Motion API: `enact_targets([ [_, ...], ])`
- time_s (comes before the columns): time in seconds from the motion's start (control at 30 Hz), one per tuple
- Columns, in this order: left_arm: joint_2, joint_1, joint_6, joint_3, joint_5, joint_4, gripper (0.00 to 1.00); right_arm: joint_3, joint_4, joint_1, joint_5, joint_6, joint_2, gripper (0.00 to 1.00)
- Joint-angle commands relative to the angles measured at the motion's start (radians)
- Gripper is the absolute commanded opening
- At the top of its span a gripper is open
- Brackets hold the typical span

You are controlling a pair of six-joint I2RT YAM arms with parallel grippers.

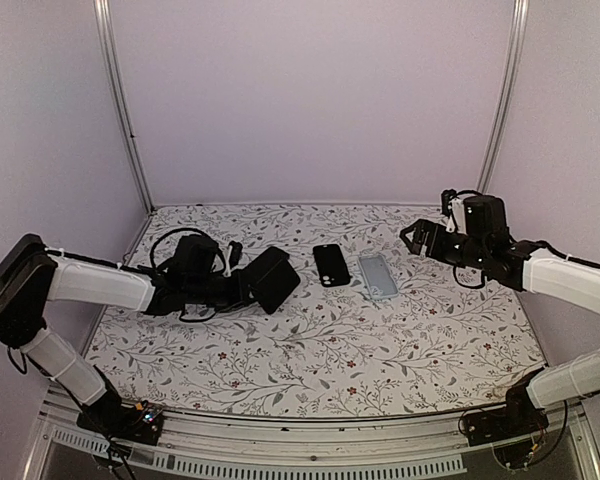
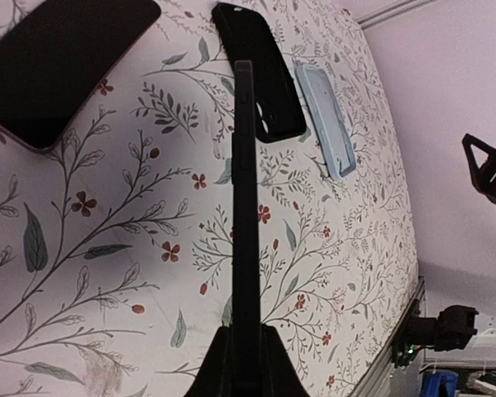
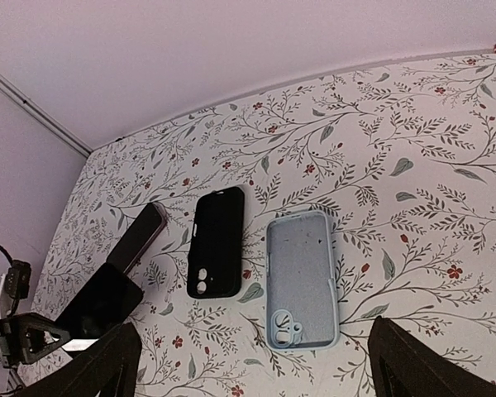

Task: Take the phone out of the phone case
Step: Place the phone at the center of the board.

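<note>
At left of centre the left gripper (image 1: 242, 288) is clamped on the bare phone (image 2: 244, 207) edge-on, the black case (image 1: 331, 264) and pale blue case (image 1: 378, 275) lie mid-table, side by side and well clear of every edge, and the right gripper (image 1: 415, 240) hangs spread wide at right.

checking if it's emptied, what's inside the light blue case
Nothing: the light blue case lies open side up, its inner face bare. The table under it is hidden.
</note>
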Motion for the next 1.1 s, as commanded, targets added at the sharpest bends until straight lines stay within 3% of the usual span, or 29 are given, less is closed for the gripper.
enact_targets([
  [0.0, 0.051, 0.021, -0.105, 0.049, 0.110, 0.132, 0.00, -0.018, -0.008, 0.001, -0.017, 0.018, -0.042, 0.99],
  [0.67, 0.199, 0.021, -0.233, 0.003, 0.184, 0.209, 0.00, -0.047, -0.038, 0.002, -0.045, 0.009, -0.132, 0.99],
  [1.07, 0.190, 0.011, -0.221, -0.049, 0.136, 0.188, 0.12, -0.055, -0.038, 0.003, -0.051, 0.014, -0.150, 0.99],
])
